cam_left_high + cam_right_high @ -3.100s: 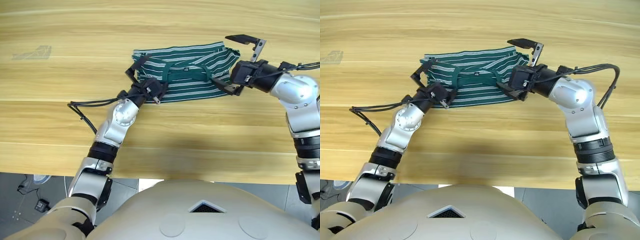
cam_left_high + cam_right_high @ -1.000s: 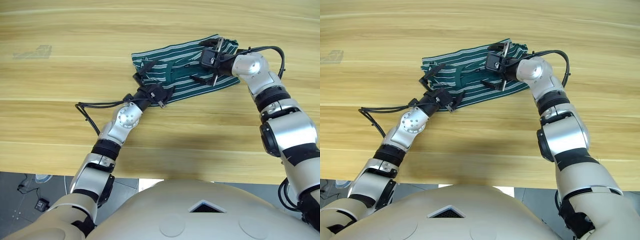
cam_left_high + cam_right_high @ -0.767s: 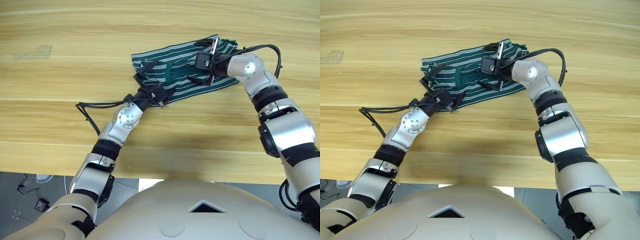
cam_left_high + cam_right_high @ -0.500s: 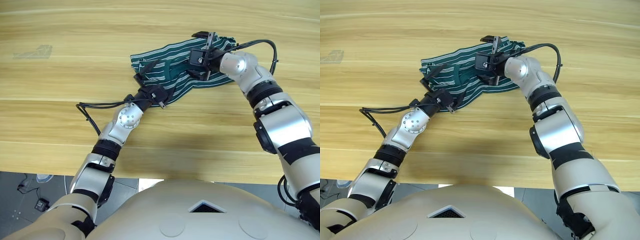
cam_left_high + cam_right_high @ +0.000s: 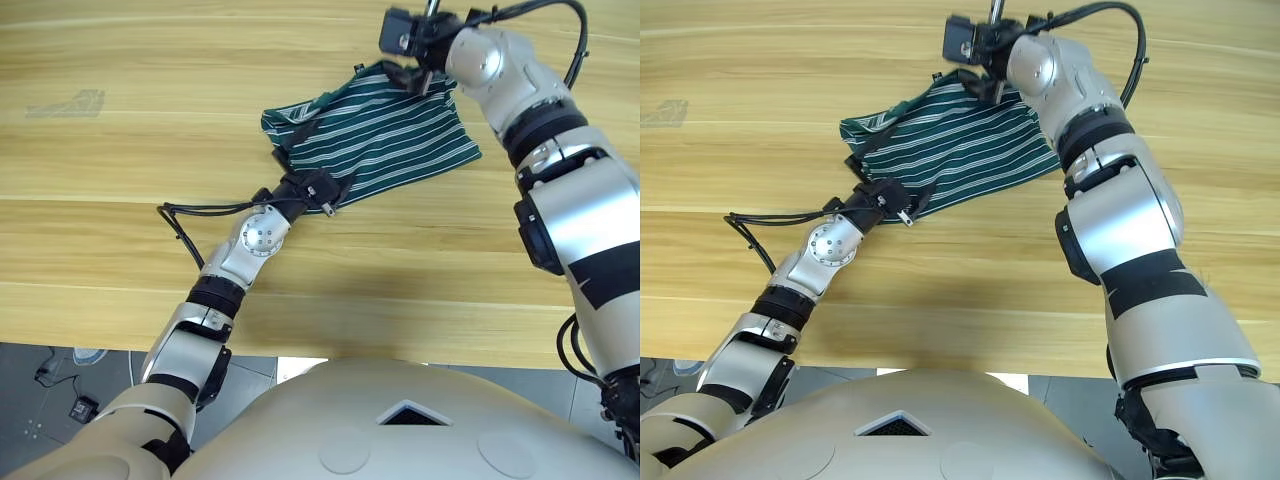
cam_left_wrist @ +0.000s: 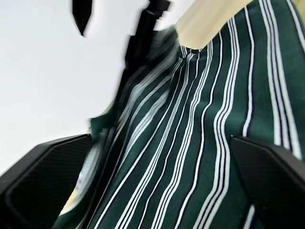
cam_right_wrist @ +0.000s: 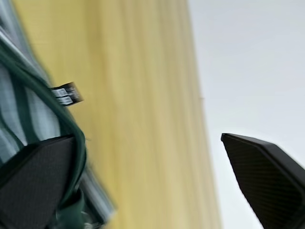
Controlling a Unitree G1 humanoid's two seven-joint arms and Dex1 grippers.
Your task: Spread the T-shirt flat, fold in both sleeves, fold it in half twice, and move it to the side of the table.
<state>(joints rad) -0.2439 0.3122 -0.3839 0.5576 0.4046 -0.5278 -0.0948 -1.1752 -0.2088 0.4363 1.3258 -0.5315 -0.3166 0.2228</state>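
Now one T-shirt (image 5: 390, 140) lies on one table (image 5: 150, 60), left hand (image 5: 312, 160) and right hand (image 5: 418, 60) both wide open.

I am looking at a wide table (image 5: 120, 240) of pale wooden planks, the grain running from left to right. One dark green T-shirt (image 5: 390, 140) with thin white stripes lies directly on the wood, in the far half of the table and a little right of centre. It forms a rough rectangle set at a slant, and its stripes run along its length. Most of the cloth lies flat, but the far corner lifts off the surface. A faint greyish mark (image 5: 63, 104) sits on the wood at the far left, well apart from the shirt.
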